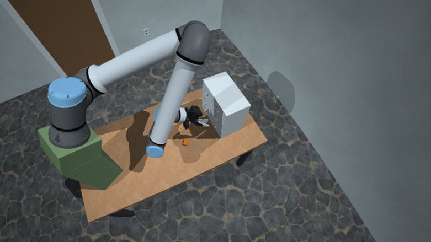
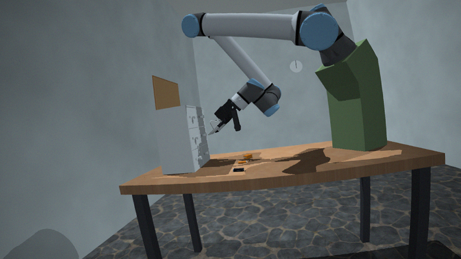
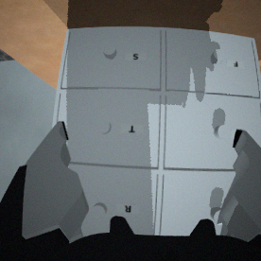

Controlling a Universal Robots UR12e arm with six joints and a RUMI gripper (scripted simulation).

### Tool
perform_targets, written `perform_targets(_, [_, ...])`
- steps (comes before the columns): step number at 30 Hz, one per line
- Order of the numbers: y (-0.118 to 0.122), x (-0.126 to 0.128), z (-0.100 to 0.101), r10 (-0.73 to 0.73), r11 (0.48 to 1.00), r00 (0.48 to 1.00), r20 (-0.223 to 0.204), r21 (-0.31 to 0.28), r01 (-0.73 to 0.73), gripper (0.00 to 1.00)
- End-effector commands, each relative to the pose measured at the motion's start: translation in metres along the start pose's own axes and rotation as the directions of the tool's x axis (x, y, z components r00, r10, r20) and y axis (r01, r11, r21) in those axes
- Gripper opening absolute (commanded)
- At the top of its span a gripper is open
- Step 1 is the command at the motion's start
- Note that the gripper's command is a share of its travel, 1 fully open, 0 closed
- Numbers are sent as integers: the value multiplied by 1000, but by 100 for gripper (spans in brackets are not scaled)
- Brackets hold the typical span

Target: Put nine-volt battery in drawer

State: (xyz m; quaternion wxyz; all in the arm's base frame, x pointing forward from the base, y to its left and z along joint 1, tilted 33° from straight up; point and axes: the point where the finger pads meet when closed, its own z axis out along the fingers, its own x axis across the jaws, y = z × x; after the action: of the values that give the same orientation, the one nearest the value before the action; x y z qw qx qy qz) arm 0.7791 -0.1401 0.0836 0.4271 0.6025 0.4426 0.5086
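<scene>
The white chest (image 1: 234, 123) (image 2: 175, 141) (image 3: 113, 111) stands upright at the far end of the table. Its drawers all look shut. In the wrist view the chest's front is upside down; drawer R (image 3: 142, 194) is at the lower left, so in the chest's top row, with a small curved handle. My gripper (image 1: 206, 122) (image 2: 210, 128) (image 3: 150, 126) is open and empty, in the air just before the chest's front, pointing obliquely down. A small dark block (image 2: 238, 169), which looks like the nine-volt battery, lies on the table before the chest. I cannot make it out in the top view or the wrist view.
An orange block (image 1: 185, 141) (image 2: 248, 156) and a smaller orange item (image 1: 181, 127) (image 2: 242, 162) lie on the table (image 1: 163, 177) (image 2: 279, 180) before the chest. The green pedestal (image 1: 81, 161) (image 2: 372, 115) carries the arm at the other end.
</scene>
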Motion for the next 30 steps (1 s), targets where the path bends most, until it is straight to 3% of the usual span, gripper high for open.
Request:
perform_targets(1, [2,0,-5,-1,999,1000,0,42,1,100])
perform_targets(30, [8,0,-35,-1,959,1000,0,284,1,100])
